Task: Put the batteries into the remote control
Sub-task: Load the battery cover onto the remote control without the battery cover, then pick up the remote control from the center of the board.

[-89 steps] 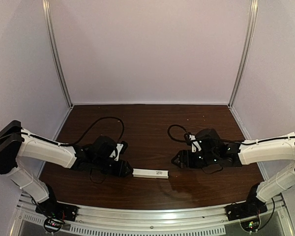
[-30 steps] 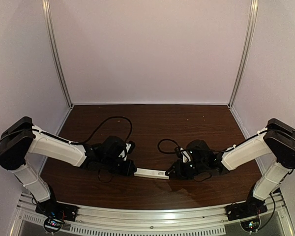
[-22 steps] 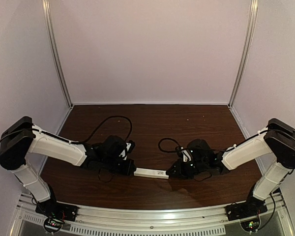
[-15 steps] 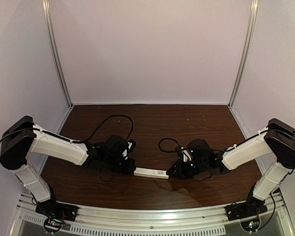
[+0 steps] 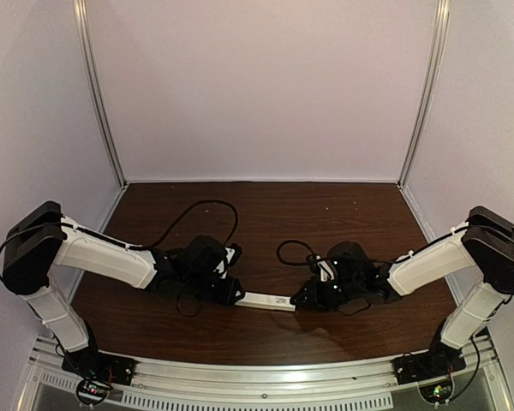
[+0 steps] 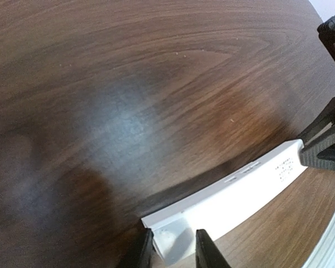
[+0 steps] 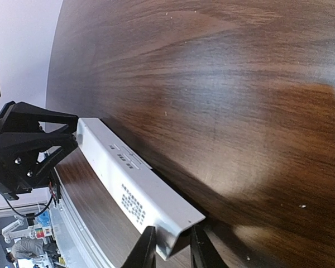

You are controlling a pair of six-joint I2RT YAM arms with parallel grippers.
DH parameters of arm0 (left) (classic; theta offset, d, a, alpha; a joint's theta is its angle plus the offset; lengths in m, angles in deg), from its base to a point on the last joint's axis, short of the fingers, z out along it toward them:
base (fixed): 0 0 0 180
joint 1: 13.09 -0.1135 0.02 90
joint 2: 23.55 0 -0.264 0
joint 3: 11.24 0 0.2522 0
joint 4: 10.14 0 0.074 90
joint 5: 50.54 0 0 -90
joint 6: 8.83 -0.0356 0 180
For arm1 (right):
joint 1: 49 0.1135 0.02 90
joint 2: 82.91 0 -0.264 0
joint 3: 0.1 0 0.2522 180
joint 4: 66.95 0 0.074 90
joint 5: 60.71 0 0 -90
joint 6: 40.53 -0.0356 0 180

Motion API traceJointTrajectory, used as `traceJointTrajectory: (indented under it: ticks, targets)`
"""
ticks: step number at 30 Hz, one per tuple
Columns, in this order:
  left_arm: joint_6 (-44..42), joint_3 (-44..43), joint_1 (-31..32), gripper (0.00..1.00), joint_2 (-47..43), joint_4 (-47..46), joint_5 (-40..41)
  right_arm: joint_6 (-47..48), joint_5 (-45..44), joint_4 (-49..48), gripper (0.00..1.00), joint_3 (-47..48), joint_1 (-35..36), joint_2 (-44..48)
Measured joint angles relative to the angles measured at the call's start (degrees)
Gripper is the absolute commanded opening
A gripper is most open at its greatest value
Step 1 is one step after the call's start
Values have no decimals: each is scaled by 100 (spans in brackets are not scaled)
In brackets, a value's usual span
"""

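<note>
The remote control [image 5: 265, 300] is a slim white bar lying on the dark wooden table between my two arms. My left gripper [image 5: 236, 295] straddles its left end. In the left wrist view the two black fingers flank that end [image 6: 173, 245], jaws slightly parted and loose around the remote [image 6: 234, 192]. My right gripper [image 5: 296, 301] is slightly open around the right end. In the right wrist view its fingers [image 7: 170, 248] flank the bar [image 7: 128, 184] by its near corner. The batteries are out of view.
Black cables loop on the table behind each wrist [image 5: 197, 210] [image 5: 291, 253]. A metal rail [image 5: 265, 377] runs along the near edge, just in front of the remote. White walls close in the back and sides.
Both grippers came in from the sides onto the remote's ends. In the last half second my left jaws have parted a little around the left end.
</note>
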Motion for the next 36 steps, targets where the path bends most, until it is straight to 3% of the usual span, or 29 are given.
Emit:
traceJointTrajectory:
  ticks: [4,10,15,19,23,30,36]
  targets:
    - [-208,-11,52,45,-85,61,-197,151,-44,219,39,0,-72,164]
    - [-837,-343,-157,77,-439,721,-339,597,-122,883,54,98,-326,909]
    - [-1788,-1019,-258,95,-527,1097,-551,1010,-341,1340,66,175,-551,1786]
    - [-2769,-1587,-190,94,-400,1462,-850,1279,-470,1722,77,186,-876,2538]
    - [-3864,-1967,74,85,-87,1742,-1043,1513,-463,2024,98,153,-1386,3202]
    - [-5202,-2638,267,71,817,2334,-1331,1648,-341,2109,100,-264,-2061,4476]
    - [-5906,-3377,317,60,1574,2796,-1292,1650,-118,2100,100,-501,-2358,4671]
